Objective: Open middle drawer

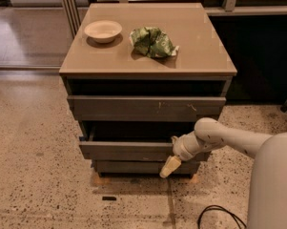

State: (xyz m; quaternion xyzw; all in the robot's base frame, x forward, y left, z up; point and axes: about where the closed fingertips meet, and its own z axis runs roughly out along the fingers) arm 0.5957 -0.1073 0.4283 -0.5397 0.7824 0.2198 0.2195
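The middle drawer (128,150) is a plain dark grey-brown front in a low cabinet (205,56). It stands pulled out a little, with a dark gap above it. My gripper (171,163) is at the right end of this drawer's front, touching its top edge and hanging down over its lower edge. My white arm (229,140) reaches in from the lower right.
The top drawer (143,108), with pale scratches, juts out slightly above. The short bottom drawer (133,167) sits below. A white bowl (103,30) and a crumpled green bag (152,42) lie on the cabinet top. A black cable (219,214) lies on the speckled floor.
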